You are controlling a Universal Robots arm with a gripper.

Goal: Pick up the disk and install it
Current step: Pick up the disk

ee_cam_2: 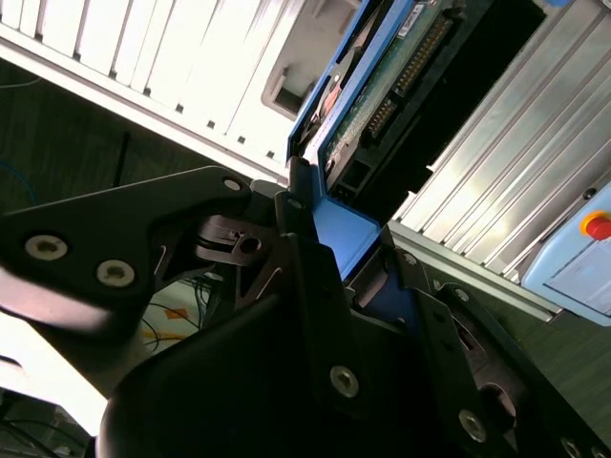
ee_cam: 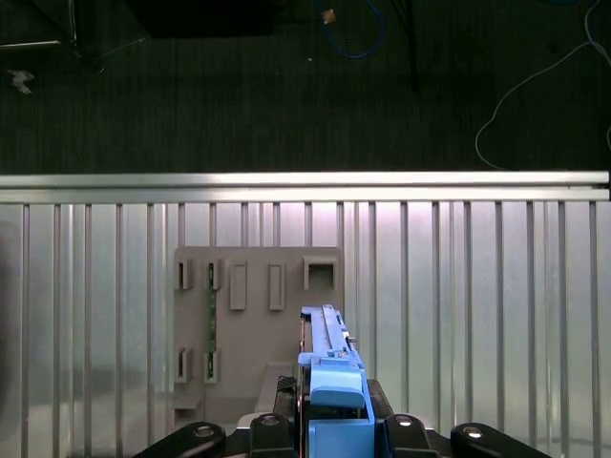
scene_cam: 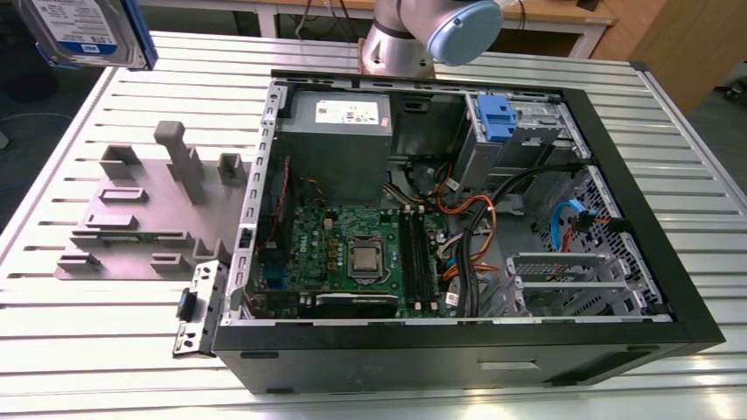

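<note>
Slatted metal table [ee_cam: 477, 286] beneath; claw [ee_cam: 336, 425] clenched on blue-framed disk [ee_cam: 329, 353]; white-and-blue label [scene_cam: 76, 22], print illegible

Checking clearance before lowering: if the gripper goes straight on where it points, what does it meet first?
The gripper's held disk would probably meet the grey fixture on the table; depth is unclear.

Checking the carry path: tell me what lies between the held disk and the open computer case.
In the exterior view, the grey fixture with its upright post lies between the disk and the case, by the case's wall.
</note>
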